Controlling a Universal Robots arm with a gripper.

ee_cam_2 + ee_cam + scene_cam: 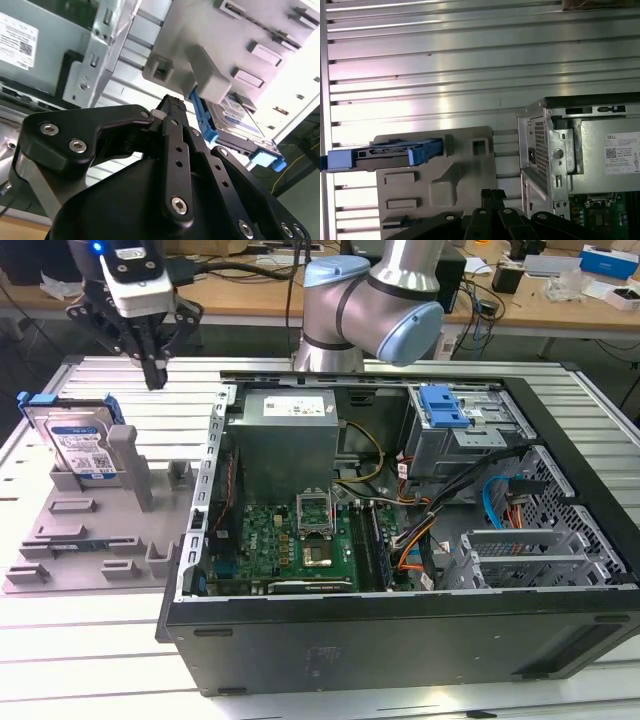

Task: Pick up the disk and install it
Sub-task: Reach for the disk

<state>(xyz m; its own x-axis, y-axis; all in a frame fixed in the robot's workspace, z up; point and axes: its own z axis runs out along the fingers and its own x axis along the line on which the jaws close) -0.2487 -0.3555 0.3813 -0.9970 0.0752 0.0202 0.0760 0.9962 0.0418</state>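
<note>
**Disk parked in holder; claw empty above it**

Open computer case (400, 625) lay nearest on the tabletop (80, 650). At its 9 o'clock the disk (85, 445) stood on edge in a grey holder (90, 530). The claw (155, 378) hung at the disk's 1 o'clock, tips together, empty. Judged: the disk is rigid, dense and shock-sensitive. Grip the blue carrier (68, 400) edges, not the label.

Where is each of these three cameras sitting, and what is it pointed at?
Exterior view: off the arm, raised, looking down on the open computer case and the disk standing in its grey holder; the arm and pincer show.
First wrist view: rides the wrist, looks down past the pincer tips onto disk, holder and case.
Second wrist view: on the wrist too, looks along the shut pincer towards the disk.
Shared: all three show pincer, disk and holder.
</note>
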